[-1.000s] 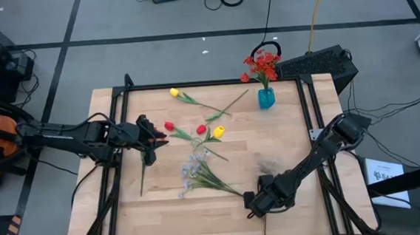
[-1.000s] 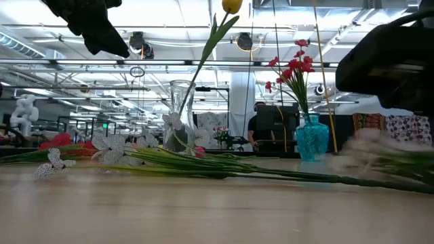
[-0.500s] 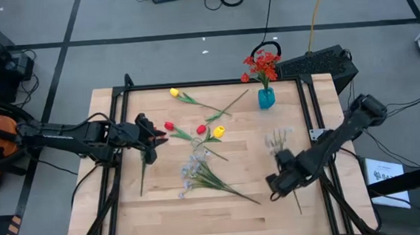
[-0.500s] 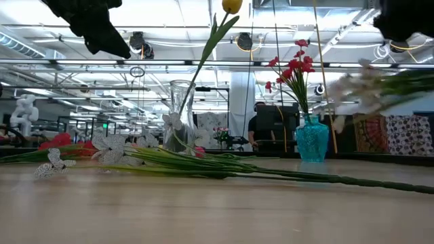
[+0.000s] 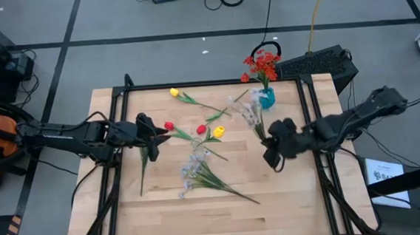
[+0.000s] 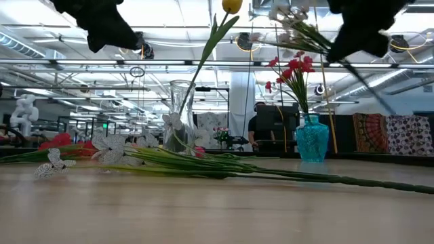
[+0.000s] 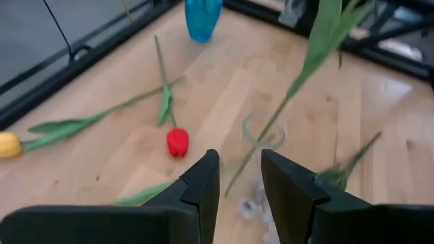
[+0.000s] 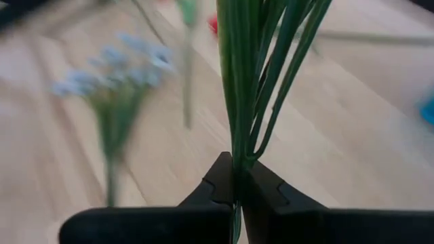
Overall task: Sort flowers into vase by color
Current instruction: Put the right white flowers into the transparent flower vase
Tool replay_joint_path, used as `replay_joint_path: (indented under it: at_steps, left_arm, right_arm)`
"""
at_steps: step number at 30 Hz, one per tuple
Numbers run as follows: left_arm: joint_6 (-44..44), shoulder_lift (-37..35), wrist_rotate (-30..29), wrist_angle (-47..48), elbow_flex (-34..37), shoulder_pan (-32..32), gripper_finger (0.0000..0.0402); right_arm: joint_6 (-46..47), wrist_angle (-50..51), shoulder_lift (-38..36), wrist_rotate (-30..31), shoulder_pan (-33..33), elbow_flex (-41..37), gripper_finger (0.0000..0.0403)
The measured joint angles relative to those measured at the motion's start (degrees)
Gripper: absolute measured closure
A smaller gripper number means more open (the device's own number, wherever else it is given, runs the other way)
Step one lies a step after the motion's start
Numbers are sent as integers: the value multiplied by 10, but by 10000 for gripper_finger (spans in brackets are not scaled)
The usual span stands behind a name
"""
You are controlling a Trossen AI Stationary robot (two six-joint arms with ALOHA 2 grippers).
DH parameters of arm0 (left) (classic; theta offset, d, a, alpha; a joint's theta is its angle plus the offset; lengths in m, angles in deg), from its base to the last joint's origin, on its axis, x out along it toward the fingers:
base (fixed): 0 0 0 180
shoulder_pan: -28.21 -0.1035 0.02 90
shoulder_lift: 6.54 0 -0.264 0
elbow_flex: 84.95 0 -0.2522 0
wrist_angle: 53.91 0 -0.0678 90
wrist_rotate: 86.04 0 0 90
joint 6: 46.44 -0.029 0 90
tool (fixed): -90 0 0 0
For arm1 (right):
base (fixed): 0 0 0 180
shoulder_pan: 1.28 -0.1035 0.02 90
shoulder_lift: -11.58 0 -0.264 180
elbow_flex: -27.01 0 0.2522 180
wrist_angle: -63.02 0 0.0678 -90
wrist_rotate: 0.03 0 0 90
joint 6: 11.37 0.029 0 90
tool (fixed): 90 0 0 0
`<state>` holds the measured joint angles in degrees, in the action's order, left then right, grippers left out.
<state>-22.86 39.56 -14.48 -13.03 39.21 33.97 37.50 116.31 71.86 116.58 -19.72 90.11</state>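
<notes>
My right gripper (image 5: 273, 149) is shut on a pale white-bluish spray (image 5: 248, 112), raised over the table's right half, near side of the teal vase (image 5: 266, 98). That vase stands at the far edge and carries red blossoms (image 5: 263, 62). My left gripper (image 5: 152, 133) hovers open over the table's left part, close to a red tulip (image 7: 178, 142). A clear glass vase (image 6: 180, 122) in the middle holds a yellow tulip (image 5: 218, 132). Another pale spray (image 5: 196, 170), a second red tulip (image 5: 201, 129) and a yellow tulip (image 5: 174, 92) lie on the table. My right gripper pinches the spray's bundle of several thin green stalks (image 8: 235, 166) between its two fingers, which lie across them. The spray is lifted clear. In the low view it slants, blossoms (image 6: 288, 15) high and the stalk end (image 6: 386, 105) trailing below the gripper.
A black frame rail (image 5: 193, 85) runs round the wooden table. A loose green stem (image 5: 141, 170) lies near the left gripper. A dark box (image 5: 317, 64) sits behind the far right corner. Bare wood lies along the near edge (image 5: 202, 222).
My right gripper has risen from the table's near edge and travelled toward the far edge and the teal vase, keeping shut on the pale spray. The spray has come up clear of the table, and its blossoms have swung toward the far left.
</notes>
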Motion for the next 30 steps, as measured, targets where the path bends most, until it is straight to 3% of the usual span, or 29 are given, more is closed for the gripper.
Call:
replay_joint_path:
  at_steps: [7,12,17,21,30]
  left_arm:
    - [1,0,-27,-32,0,0,286]
    - [1,0,-29,-47,0,0,285]
    - [0,2,-31,-52,0,0,285]
    - [0,9,-31,-55,0,0,285]
    - [1,34,-31,-56,0,0,285]
  right_arm:
    - [-227,-346,-46,-134,127,-118,402]
    - [-325,-458,-3,-232,227,-122,403]
    - [-352,-582,68,-348,317,-119,403]
    - [-388,-628,139,-430,358,-70,403]
    - [-451,-630,300,-587,413,129,402]
